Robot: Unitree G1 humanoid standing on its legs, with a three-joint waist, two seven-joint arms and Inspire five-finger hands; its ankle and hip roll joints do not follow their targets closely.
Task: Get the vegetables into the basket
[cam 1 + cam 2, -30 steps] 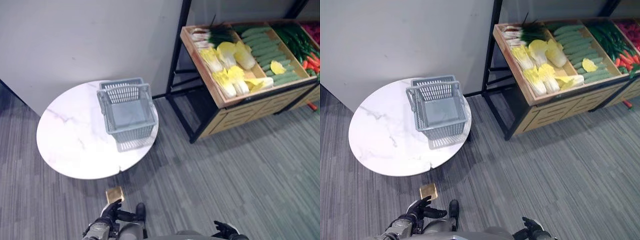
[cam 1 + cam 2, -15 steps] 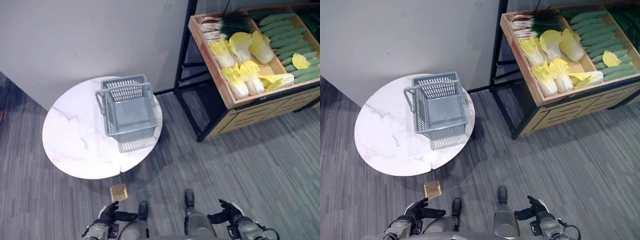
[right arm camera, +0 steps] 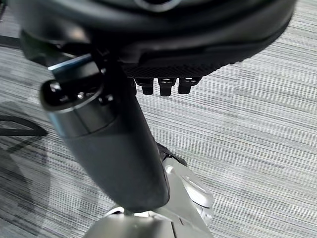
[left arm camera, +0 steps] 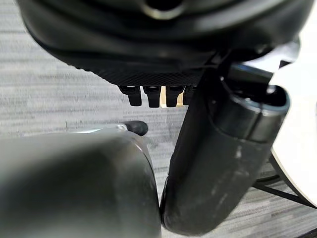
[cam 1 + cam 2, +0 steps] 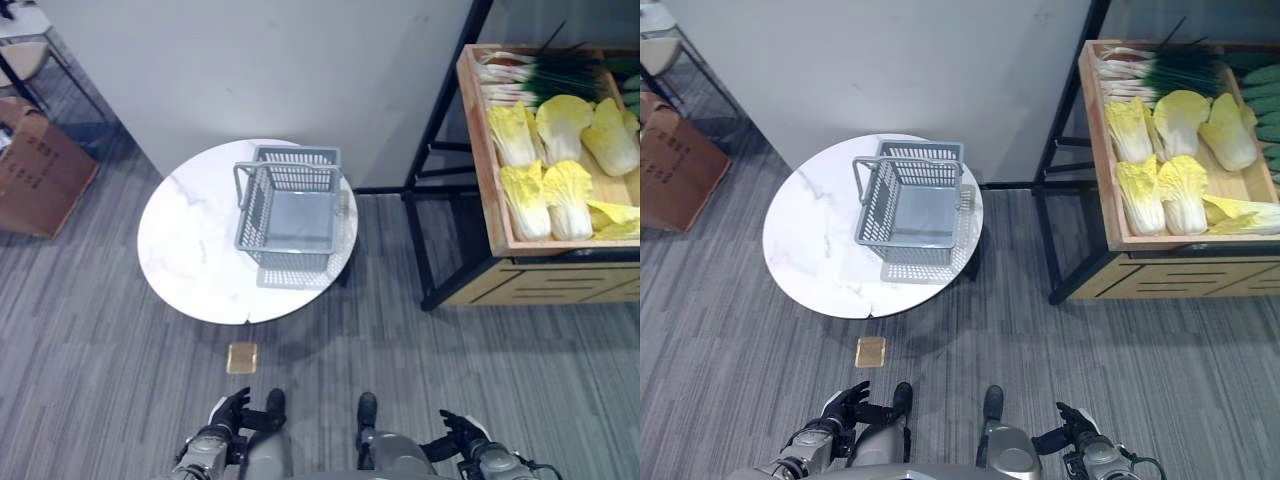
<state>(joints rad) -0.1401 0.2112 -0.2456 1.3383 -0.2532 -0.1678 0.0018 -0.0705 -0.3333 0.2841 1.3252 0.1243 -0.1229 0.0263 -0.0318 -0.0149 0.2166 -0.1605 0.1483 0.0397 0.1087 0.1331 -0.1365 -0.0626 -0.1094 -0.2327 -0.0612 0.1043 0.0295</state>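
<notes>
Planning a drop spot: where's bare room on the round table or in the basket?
Bare marble on the round table, left of and in front of the basket. The basket is empty. Crowded: the wooden crate, packed with cabbages.

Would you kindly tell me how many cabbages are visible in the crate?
5 whole heads in the crate: three at the back, two in front. More lie at the view's right edge, cut off, so others may be hidden.
</notes>
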